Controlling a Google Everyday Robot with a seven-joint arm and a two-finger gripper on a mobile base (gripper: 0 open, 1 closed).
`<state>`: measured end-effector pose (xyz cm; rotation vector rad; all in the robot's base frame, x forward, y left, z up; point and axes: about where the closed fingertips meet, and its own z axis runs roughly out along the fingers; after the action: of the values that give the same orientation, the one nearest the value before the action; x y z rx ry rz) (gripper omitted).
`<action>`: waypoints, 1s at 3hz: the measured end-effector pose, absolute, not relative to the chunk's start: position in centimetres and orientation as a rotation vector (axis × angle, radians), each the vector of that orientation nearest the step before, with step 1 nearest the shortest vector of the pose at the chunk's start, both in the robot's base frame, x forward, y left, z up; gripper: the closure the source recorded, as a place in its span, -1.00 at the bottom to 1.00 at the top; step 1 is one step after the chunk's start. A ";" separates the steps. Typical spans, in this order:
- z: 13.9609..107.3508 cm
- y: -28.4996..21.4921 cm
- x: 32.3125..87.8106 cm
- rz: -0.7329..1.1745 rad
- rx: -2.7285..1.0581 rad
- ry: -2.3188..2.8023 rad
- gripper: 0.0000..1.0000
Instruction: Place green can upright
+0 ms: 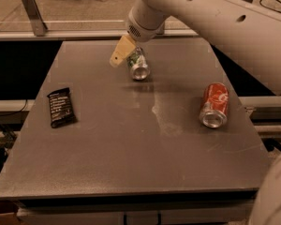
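Note:
The green can (pixel 138 64) lies on its side at the far middle of the grey table (pixel 131 144), its silver end facing me. My gripper (pixel 121 52) hangs just above and to the left of the can, its tan finger (pixel 121 52) pointing down beside the can's far end. The white arm reaches in from the upper right. The can is not lifted.
A red can (pixel 214 105) lies on its side at the right of the table. A black snack packet (pixel 61 107) lies flat at the left. A railing and a chair base stand beyond the far edge.

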<state>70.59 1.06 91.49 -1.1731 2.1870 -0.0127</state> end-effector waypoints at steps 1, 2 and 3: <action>90.4 1.6 73.1 -0.064 -1.017 2.246 -1.00; 88.9 1.1 74.4 -0.101 -0.854 2.337 -1.00; 87.8 0.8 75.1 -0.093 -0.719 2.410 -1.00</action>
<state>75.07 0.79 87.81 -0.7189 2.4099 -0.0928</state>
